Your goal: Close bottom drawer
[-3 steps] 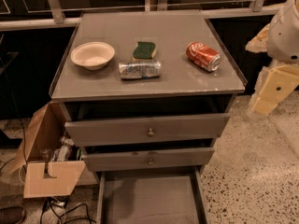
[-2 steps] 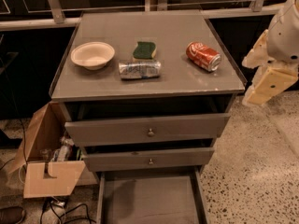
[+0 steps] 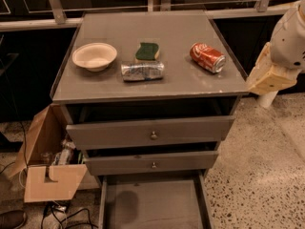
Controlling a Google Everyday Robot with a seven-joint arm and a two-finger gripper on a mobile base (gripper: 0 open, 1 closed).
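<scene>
The grey cabinet (image 3: 152, 87) stands in the middle of the camera view. Its bottom drawer (image 3: 152, 205) is pulled far out toward me, and its flat grey inside shows with nothing in it. The drawer's front panel and knob are cut off below the picture's lower edge. My arm comes in at the right edge. Its cream end with the gripper (image 3: 269, 75) hangs beside the cabinet's right top corner, well above and to the right of the bottom drawer, touching nothing.
The top drawer (image 3: 119, 133) and middle drawer (image 3: 119, 163) stand slightly out. On the cabinet top lie a bowl (image 3: 94, 56), a green sponge (image 3: 147, 51), a crushed silver can (image 3: 142, 70) and a red cola can (image 3: 208, 57). An open cardboard box (image 3: 47, 175) and cables sit at the lower left.
My arm's cream end has nearly closed its fingers and moved a little down, closer to the cabinet's right top corner. The drawers and the things on top have not moved.
</scene>
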